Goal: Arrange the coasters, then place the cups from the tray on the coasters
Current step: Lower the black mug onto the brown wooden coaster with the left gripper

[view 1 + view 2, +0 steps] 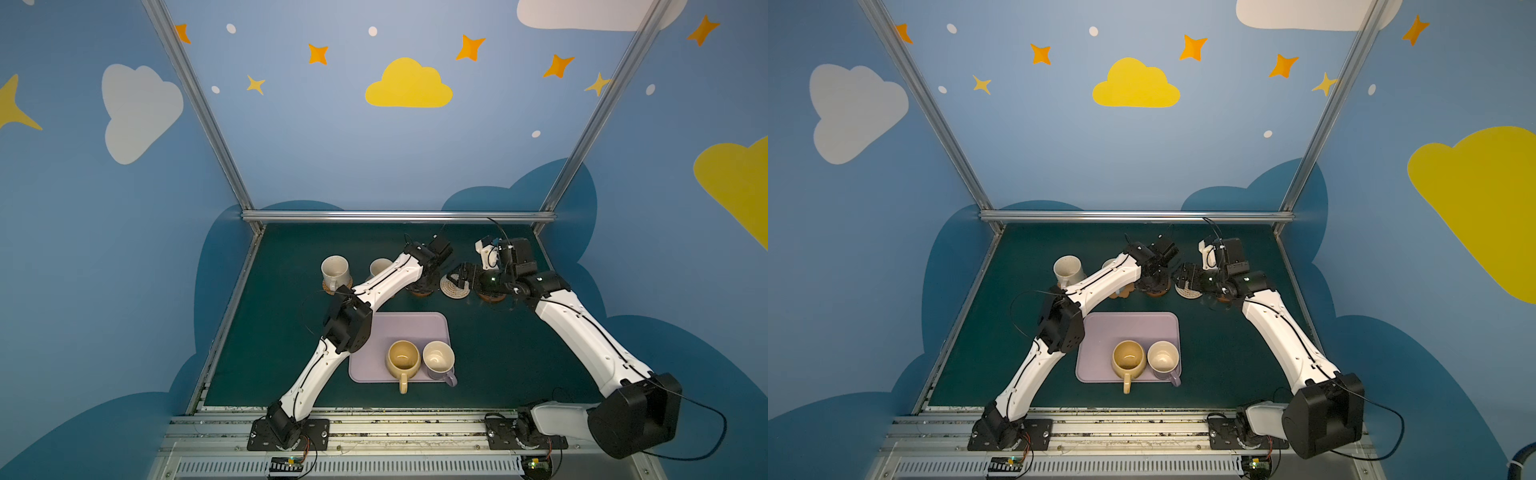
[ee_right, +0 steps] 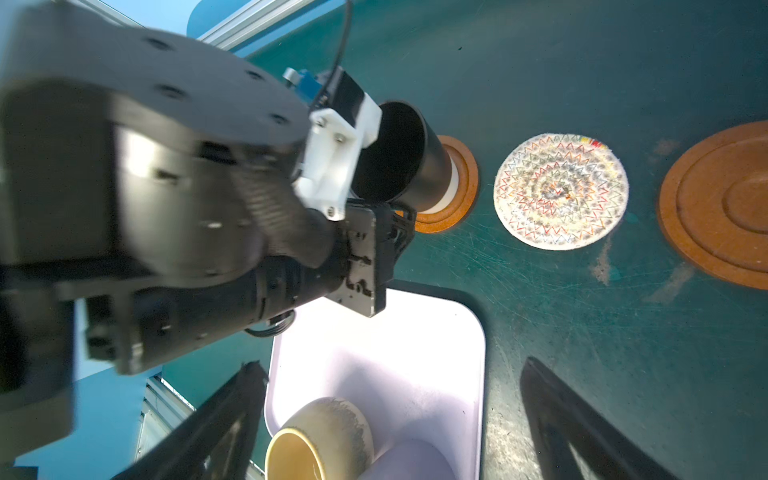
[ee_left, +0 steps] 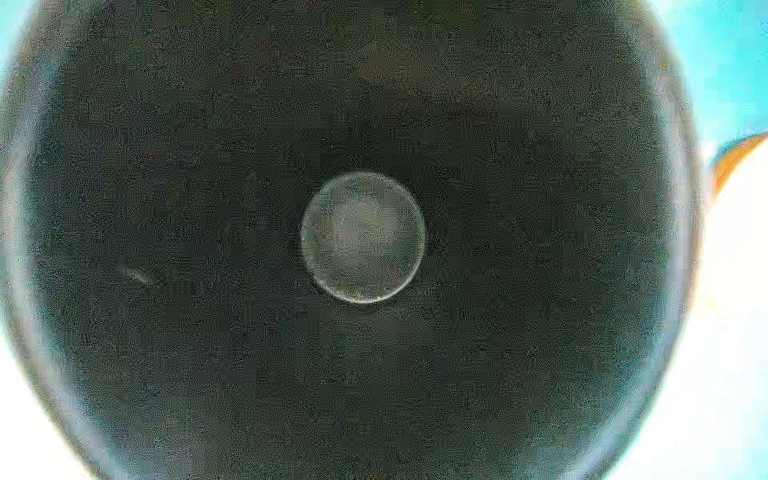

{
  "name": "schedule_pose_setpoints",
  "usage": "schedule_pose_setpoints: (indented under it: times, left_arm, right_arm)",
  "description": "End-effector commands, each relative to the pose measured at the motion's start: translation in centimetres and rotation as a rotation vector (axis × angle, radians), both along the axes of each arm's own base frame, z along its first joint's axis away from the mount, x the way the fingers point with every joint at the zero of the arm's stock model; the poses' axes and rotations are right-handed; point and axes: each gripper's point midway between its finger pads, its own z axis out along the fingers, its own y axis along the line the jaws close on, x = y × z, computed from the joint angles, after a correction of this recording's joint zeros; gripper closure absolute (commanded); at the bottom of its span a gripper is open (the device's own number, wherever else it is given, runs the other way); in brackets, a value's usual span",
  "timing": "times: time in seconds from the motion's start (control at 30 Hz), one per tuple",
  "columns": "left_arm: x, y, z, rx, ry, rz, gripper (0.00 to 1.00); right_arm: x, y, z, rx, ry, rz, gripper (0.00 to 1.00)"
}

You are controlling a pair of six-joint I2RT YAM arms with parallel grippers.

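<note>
We note the left tool [image 2: 399, 210] clamped on the black mug [image 2: 415, 166], likely to seat it squarely on the brown disc [image 2: 467, 183] at the tray's [image 1: 399, 328] 12 o'clock, while the right tool [image 1: 462, 277] hovers spread at 1 o'clock, keeping clear.

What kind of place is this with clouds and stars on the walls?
Probably a robot practice booth: two white-and-black robot arms bolted to a metal rail, a dark green tabletop, and silver aluminium frame posts around blue painted walls.
</note>
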Motion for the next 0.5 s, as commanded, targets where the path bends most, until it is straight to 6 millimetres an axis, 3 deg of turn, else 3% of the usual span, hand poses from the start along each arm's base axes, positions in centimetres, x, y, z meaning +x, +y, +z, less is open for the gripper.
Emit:
schedule_pose_setpoints:
  times: [0.0, 0.23, 0.47]
  left_arm:
    - [0.66, -0.22, 1.46, -0.016, -0.040, 0.005, 0.97]
    - [0.44, -0.51, 1.27, -0.032, -0.024, 0.006, 0.97]
    - [0.44, -0.55, 1.01, -0.033, -0.018, 0.005, 0.76]
  right_arm:
    - [-0.13, -0.27, 0.67, 0.003, -0.009, -0.002, 0.04]
    - [-0.02, -0.20, 0.38, 0.008, -0.001, -0.002, 0.05]
    - [0.00, -0.25, 0.40, 0.008, -0.003, -0.004, 0.04]
